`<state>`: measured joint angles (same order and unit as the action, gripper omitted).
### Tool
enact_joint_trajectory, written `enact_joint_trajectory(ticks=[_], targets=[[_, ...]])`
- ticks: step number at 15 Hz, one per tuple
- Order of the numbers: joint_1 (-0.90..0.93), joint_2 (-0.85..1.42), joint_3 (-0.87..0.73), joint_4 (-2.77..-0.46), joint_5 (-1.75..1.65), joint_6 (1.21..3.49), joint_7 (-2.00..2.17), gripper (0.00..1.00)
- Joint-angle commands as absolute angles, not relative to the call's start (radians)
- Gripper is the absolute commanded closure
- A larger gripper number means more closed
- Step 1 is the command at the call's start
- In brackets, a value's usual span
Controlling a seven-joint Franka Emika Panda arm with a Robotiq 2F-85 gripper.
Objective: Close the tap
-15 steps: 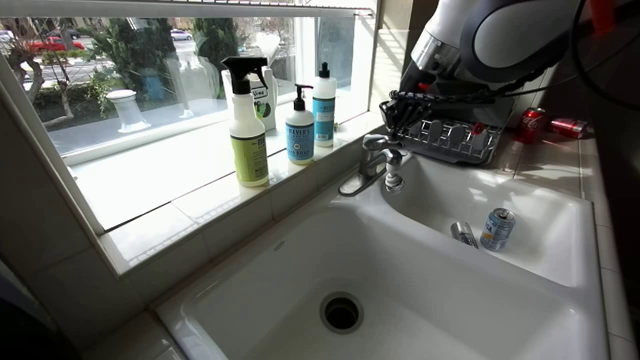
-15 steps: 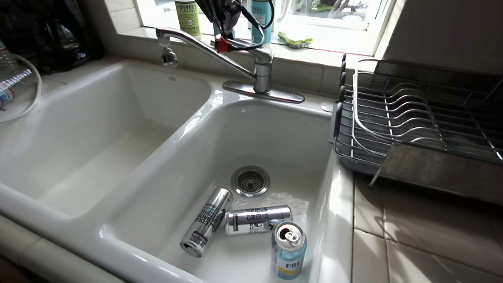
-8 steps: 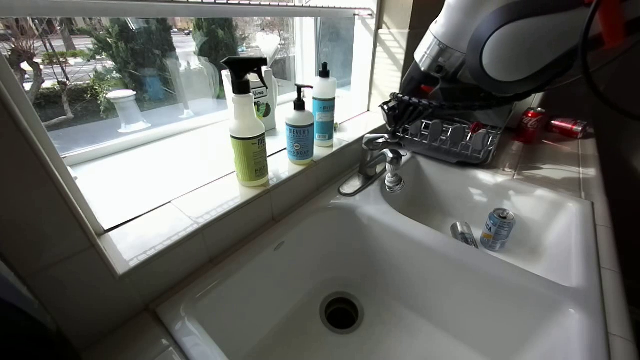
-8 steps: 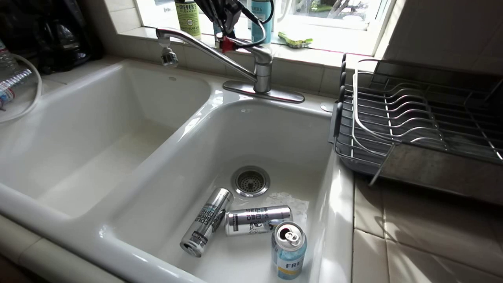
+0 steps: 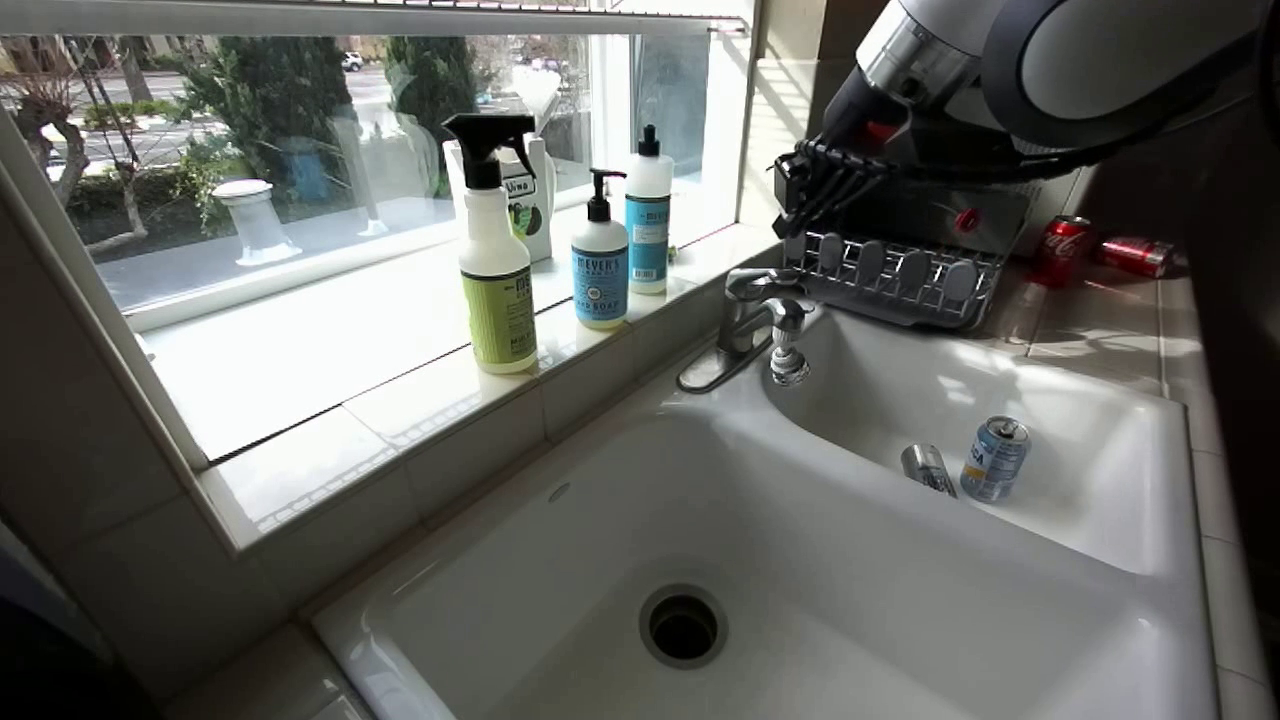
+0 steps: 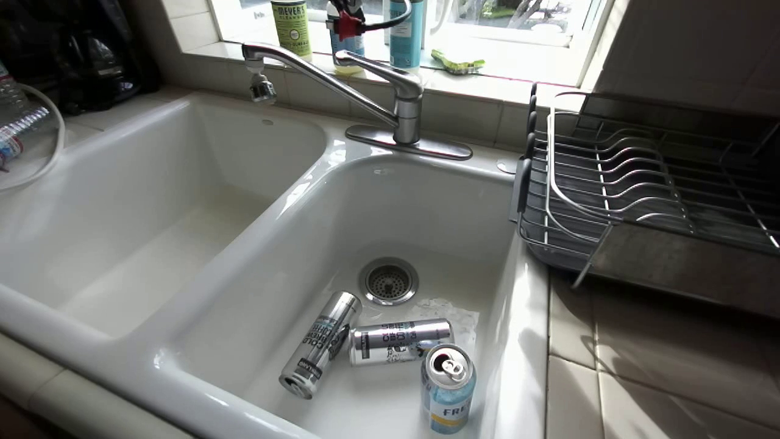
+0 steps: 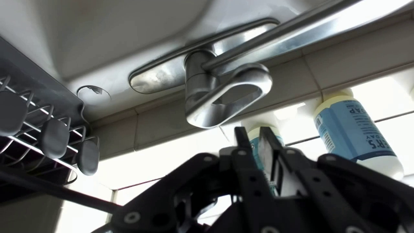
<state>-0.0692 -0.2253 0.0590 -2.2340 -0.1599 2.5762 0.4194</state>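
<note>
Chrome single-lever tap (image 6: 407,116), on the back ledge of a white double-basin sink (image 6: 237,250); no stream visible. Gripper (image 7: 254,131): above the lever (image 6: 381,69), apart from it, tips narrowly parted, grasping nothing; likely poised to press the lever down. Drink cans (image 6: 402,341), three, in one basin (image 6: 475,219), perhaps for rinsing. Dish rack (image 6: 676,262), alongside, presumably for draining. Tiled sill (image 5: 430,400): Meyer's hand soap (image 5: 600,280), trigger spray bottle (image 5: 500,310), upright, probably for washing-up. Sunlit window (image 5: 613,90) behind.

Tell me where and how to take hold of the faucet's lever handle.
Probably near the free end of the chrome lever handle, coming from above, with the claw straddling its long edges: it is an elongated loop reaching out from the top of the faucet body, above where the spout joins.
</note>
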Motion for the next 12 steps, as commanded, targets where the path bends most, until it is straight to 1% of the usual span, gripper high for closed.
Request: enact_joint_trajectory(ticks=[1,7,8,9,12], targets=[[-0.064,-0.32,0.076,-2.283,-0.152,2.538,0.418,0.53],[-0.008,-0.455,0.083,-2.333,-0.073,2.379,0.323,0.07],[0.003,-0.479,0.085,-2.346,-0.064,2.346,0.304,0.01],[0.013,-0.5,0.085,-2.358,-0.056,2.314,0.284,0.0],[0.045,-0.572,0.084,-2.4,-0.025,2.224,0.224,0.0]])
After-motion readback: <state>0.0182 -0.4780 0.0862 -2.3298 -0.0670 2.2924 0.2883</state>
